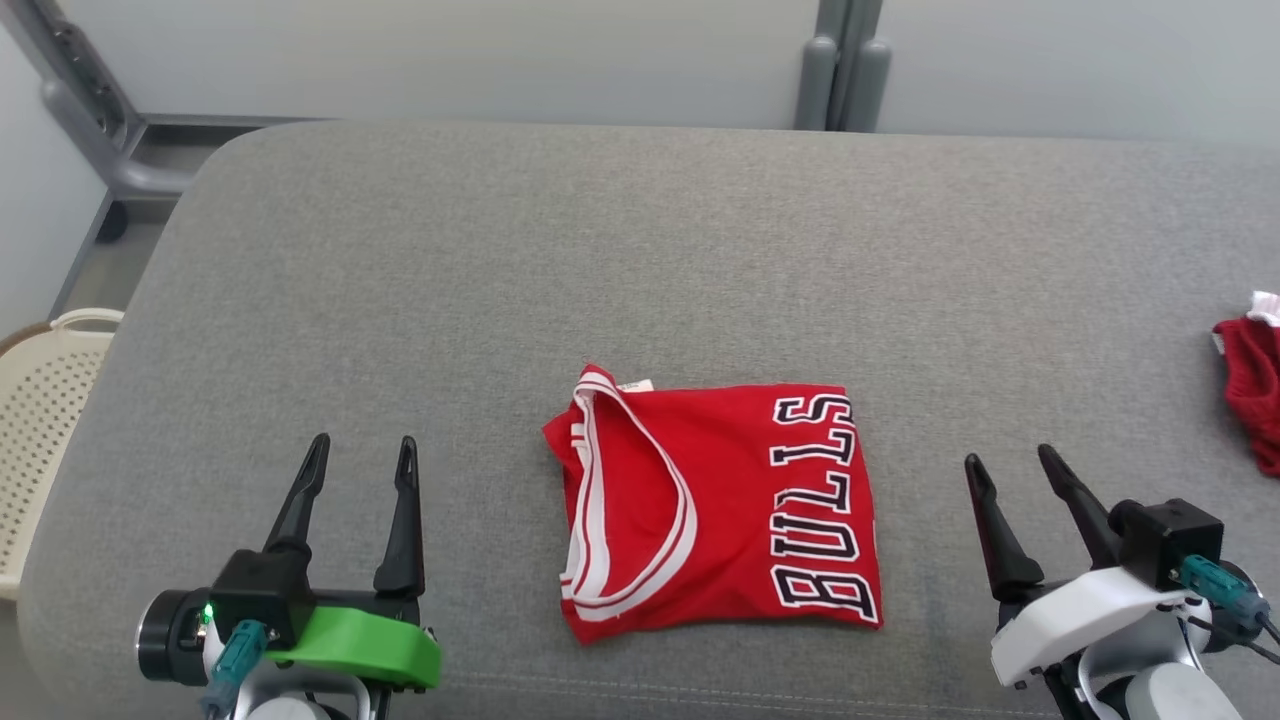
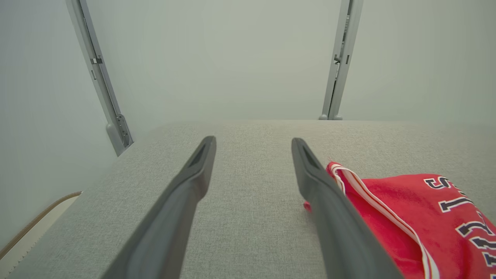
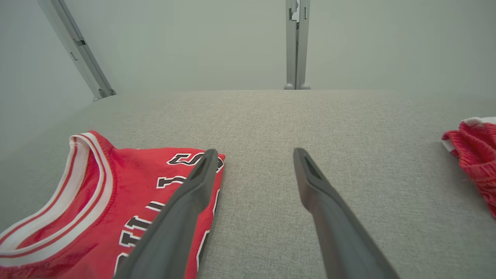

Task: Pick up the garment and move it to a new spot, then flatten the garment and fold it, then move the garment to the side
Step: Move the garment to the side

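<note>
Left gripper and right gripper both have their fingers spread and hold nothing, at the near edge of the grey pad. The folded red jersey lies flat on the pad between them, touching neither. Its white-trimmed neckline faces the left gripper and its lettering faces the right. A cream basket stands off the pad's left side. A smaller red cloth lies at the right edge.
</note>
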Robot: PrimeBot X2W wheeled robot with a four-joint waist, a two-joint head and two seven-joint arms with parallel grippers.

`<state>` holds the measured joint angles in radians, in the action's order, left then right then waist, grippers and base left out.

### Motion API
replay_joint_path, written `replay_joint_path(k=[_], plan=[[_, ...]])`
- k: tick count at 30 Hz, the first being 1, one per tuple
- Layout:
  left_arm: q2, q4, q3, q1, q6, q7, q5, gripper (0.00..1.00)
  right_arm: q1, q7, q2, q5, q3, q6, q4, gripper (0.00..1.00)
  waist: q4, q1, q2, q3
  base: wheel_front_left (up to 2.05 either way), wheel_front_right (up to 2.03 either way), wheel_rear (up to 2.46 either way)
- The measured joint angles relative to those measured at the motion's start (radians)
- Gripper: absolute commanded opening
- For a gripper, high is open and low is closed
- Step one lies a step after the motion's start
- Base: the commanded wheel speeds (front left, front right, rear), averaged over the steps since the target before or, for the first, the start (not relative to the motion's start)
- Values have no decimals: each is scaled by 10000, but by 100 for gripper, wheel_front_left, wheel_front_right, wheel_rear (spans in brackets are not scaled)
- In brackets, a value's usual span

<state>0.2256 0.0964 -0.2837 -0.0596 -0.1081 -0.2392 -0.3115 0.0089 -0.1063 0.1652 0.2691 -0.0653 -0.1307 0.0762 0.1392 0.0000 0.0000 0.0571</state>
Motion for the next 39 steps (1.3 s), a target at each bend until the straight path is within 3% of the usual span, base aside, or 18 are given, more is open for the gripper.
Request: replay_joint_path(k=[21,22,23,31,39], plan=[[-522,382,138,-754,201,-190,38,100,-1787,888,788,1078,-1845,-2,3227,100,1530,0,0,1400,0,0,0],[-545,378,151,-773,215,-190,50,100,-1871,970,811,1164,-1942,0,3290,72,1551,0,0,1437,0,0,0],[-566,378,174,-791,242,-190,65,100,-1956,976,849,1244,-2019,0,3323,0,1568,0,0,1469,0,0,0],[-769,171,345,-914,430,-219,255,100,-2166,771,1139,857,-2094,-12,2987,0,1306,0,0,1587,0,0,0],[-769,-150,631,-1159,566,-221,518,100,-1639,447,1289,-90,-1087,-10,1818,0,299,1,0,1783,0,0,0]])
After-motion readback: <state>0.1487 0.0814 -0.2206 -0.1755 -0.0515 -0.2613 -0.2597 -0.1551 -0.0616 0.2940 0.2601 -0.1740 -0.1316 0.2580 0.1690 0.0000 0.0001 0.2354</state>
